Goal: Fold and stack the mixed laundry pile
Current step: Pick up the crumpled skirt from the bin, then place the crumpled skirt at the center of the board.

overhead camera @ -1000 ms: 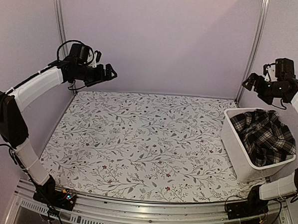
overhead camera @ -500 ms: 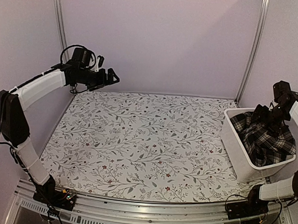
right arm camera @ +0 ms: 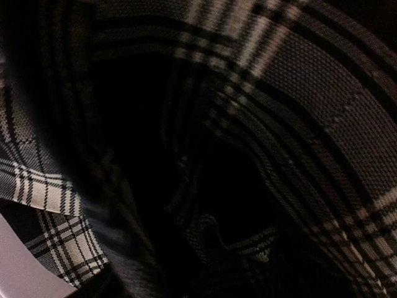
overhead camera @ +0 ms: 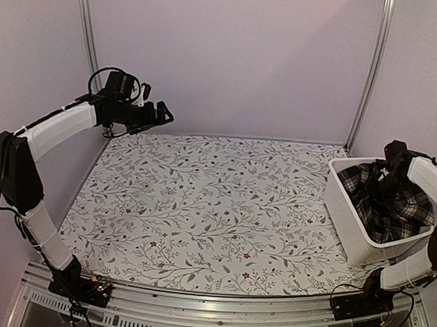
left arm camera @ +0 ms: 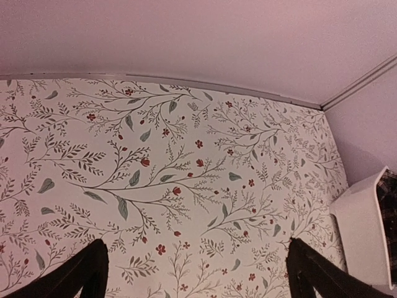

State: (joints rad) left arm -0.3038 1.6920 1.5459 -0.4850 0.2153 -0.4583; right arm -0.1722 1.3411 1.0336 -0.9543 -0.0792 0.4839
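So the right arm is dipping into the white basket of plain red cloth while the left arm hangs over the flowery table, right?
Not quite. The cloth in the white basket is black-and-white plaid, not red; the top view shows it. The rest is right.

The white-shelled left arm (overhead camera: 59, 126) and the white-shelled right arm (overhead camera: 432, 178) each had black joint housings between pale link covers. A thin black cable loop (overhead camera: 99, 71) arched over the left wrist. The black left gripper (overhead camera: 165, 113) bore two dark tapered fingers (left arm camera: 80, 276). The black base blocks (overhead camera: 87, 287) carried fine wiring.
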